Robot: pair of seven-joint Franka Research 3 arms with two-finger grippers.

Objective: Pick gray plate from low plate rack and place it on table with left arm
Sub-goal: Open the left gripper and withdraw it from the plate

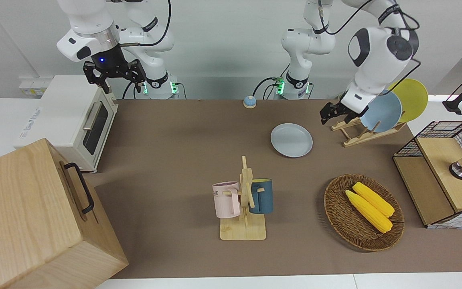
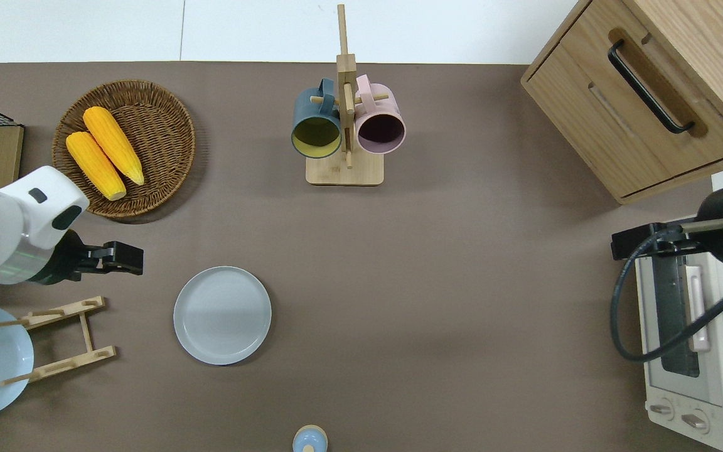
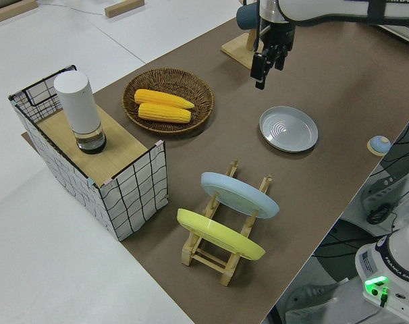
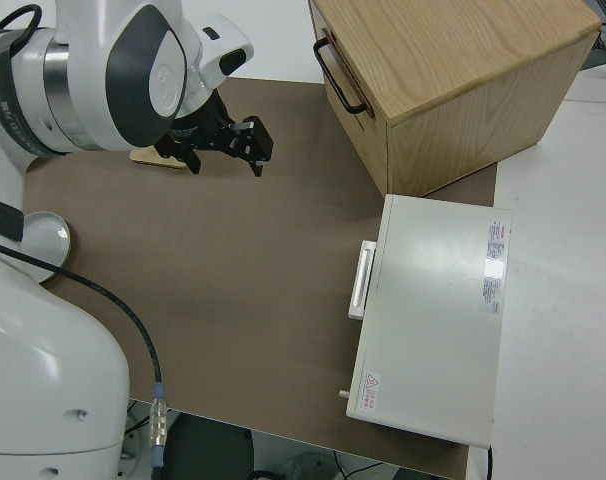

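Note:
The gray plate [image 1: 291, 140] lies flat on the brown table [image 1: 175, 140], beside the low plate rack [image 1: 355, 134] toward the table's middle. It also shows in the overhead view [image 2: 222, 315] and the left side view [image 3: 289, 128]. My left gripper [image 2: 124, 258] is open and empty, up in the air over bare table between the corn basket and the rack [image 2: 60, 339], apart from the plate. It also shows in the front view [image 1: 327, 116] and the left side view [image 3: 264, 64]. My right gripper [image 1: 112, 78] is open and parked.
A light-blue plate [image 1: 381, 111] and a yellow plate [image 1: 409, 96] stand in the rack. A wicker basket [image 2: 167, 113] holds two corn cobs. A mug stand [image 2: 346, 125], a wooden cabinet [image 1: 26, 216], a toaster oven [image 1: 70, 116] and a wire-sided box [image 1: 439, 172] stand around.

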